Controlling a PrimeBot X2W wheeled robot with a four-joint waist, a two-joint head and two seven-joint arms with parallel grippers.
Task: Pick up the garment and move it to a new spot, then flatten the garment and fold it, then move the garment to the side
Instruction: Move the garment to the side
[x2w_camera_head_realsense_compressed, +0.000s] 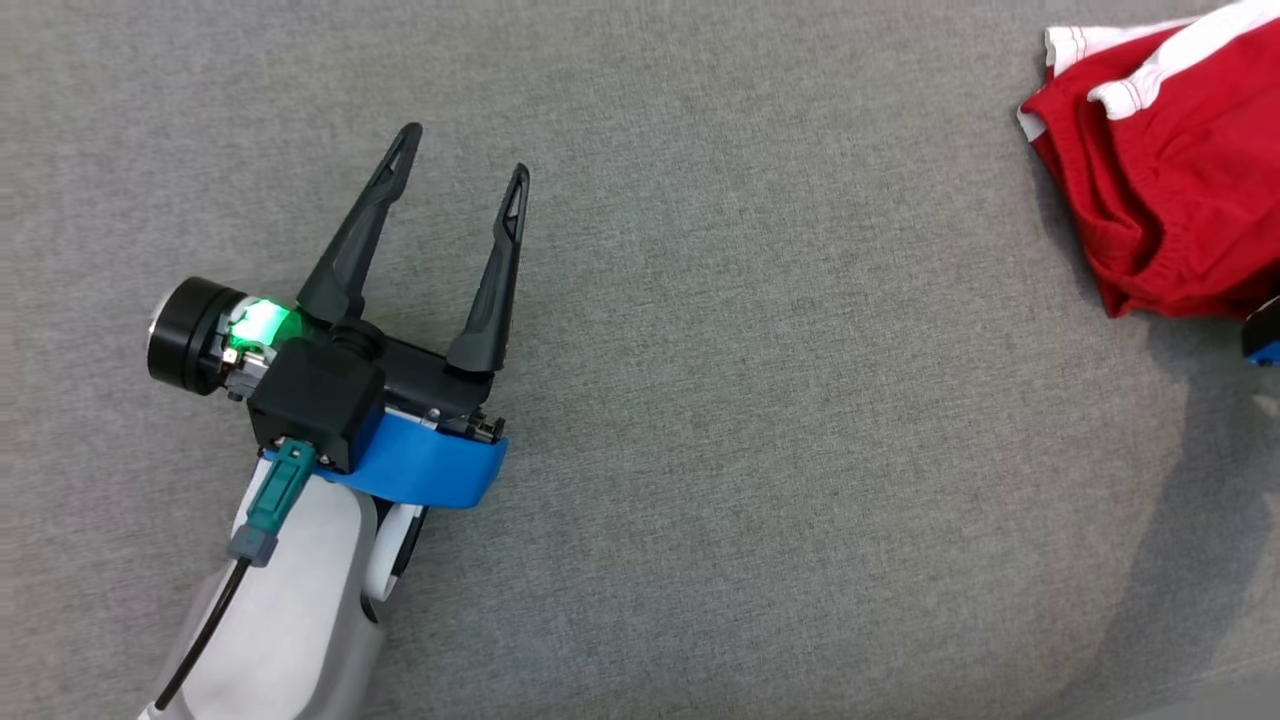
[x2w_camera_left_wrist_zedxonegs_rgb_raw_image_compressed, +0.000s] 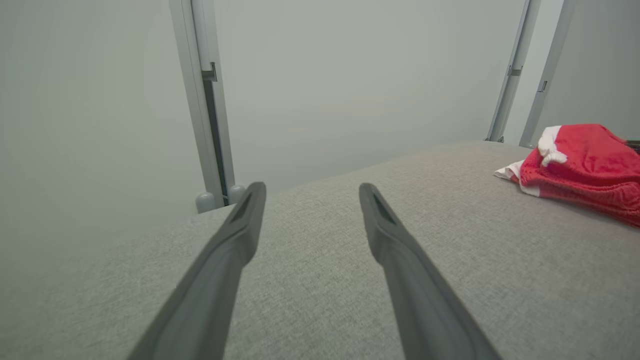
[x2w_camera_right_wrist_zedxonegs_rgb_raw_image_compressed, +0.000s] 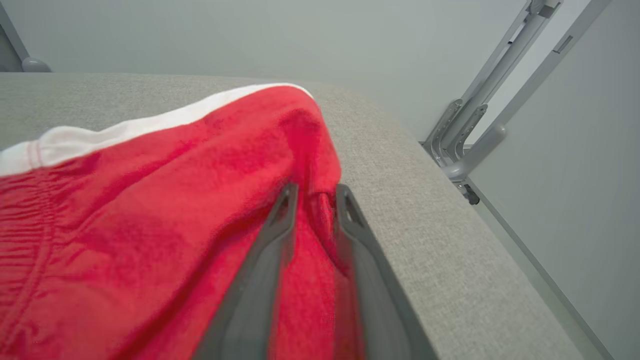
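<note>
The red garment (x2w_camera_head_realsense_compressed: 1170, 200), white-trimmed, lies bunched near the edge of the grey table (x2w_camera_head_realsense_compressed: 750, 400). At it, the right gripper (x2w_camera_right_wrist_zedxonegs_rgb_raw_image_compressed: 317, 192) has narrowly parted jaws astride a raised fold; whether they pinch it I cannot tell. To carry the garment, close firmly on that fold before lifting. Well away from the garment, the left gripper (x2w_camera_head_realsense_compressed: 465, 150) hovers with jaws spread and empty. Much of the garment is cut off in the head view.

Red garment (x2w_camera_head_realsense_compressed: 1170, 200), white-striped; heathered grey surface (x2w_camera_head_realsense_compressed: 750, 400)
</note>
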